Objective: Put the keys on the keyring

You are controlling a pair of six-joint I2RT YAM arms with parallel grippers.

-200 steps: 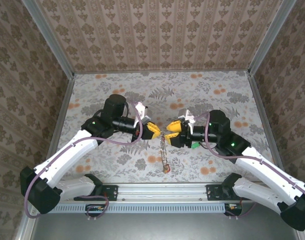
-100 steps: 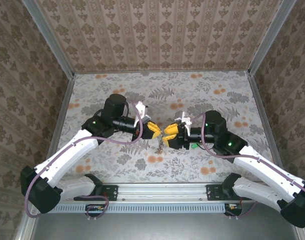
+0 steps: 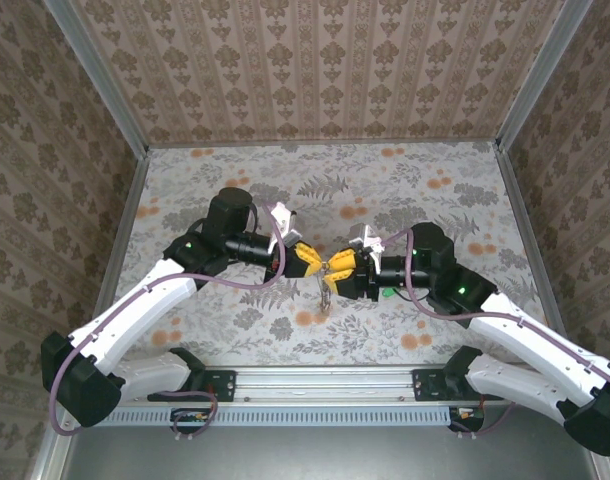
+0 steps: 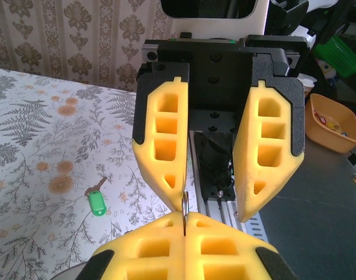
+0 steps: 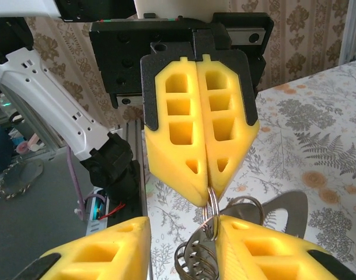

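Right wrist view: the keyring [image 5: 213, 204] hangs between the grippers, mid-table, pinched at its top by the left gripper [image 5: 206, 192], jaws pressed together, likely to steady it. The right gripper [image 5: 184, 233] is spread around it, gripping nothing. A green key [image 4: 96, 202] lies on the table [image 4: 38, 116], to the right, below that gripper.

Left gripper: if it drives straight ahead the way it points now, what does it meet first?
The right gripper, almost at once. The left gripper is shut on the keyring, and the right one's open fingers face it tip to tip. Depth is unclear, so I can't tell whether a small gap remains.
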